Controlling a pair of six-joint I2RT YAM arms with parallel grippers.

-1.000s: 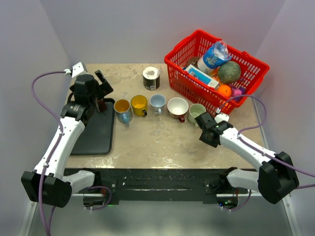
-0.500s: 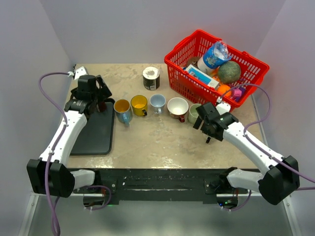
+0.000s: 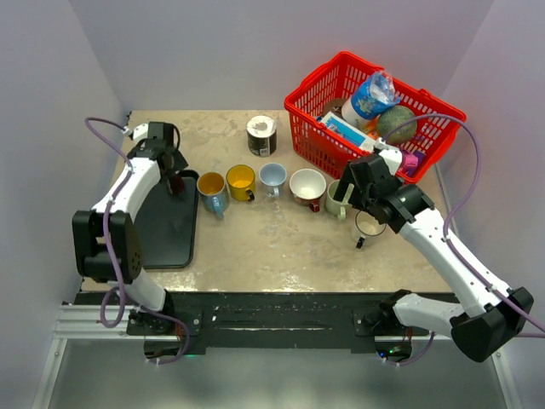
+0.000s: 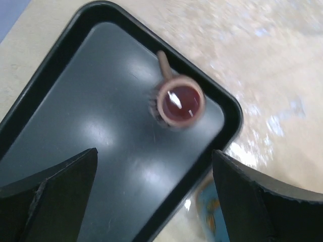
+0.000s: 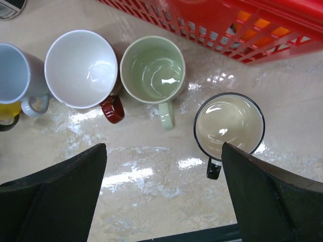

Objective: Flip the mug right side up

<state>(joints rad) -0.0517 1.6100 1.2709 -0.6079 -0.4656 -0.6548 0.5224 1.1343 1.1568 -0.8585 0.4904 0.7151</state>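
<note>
Right claw [image 5: 164,148]: fingers wide apart, holding nothing, hanging over the table [image 5: 151,201]. The black-rimmed mug [image 5: 229,123] sits below and toward the right finger, mouth up, handle pointing to the near edge. It stands free on the table, so this one looks done.

Risk 1: if the right claw drops or swings sideways, the right finger could catch the rim or handle and tip the mug over again or drag it.

Risk 2: the green mug [image 5: 153,68] is just beside it, and its handle points into the gap between the fingers. A low pull-back could hook that handle and shove it into the white mug [image 5: 81,68], which touches or nearly touches it.

Risk 3: the red basket [image 5: 282,30] is near behind. A lift with a backward swing could knock its wall.

Left claw [image 4: 154,154]: fingers wide apart and empty, over the dark tray [image 4: 101,101]. The brown mug [image 4: 179,101] sits in the tray's corner, near the rim. The view is blurred, so I cannot tell for sure whether its mouth or its base faces up.

Risk 4: if it needs flipping, the tray lip crowds one side, so a finger may land on the lip, the grip may slip, and the mug could roll off onto the table.
</note>
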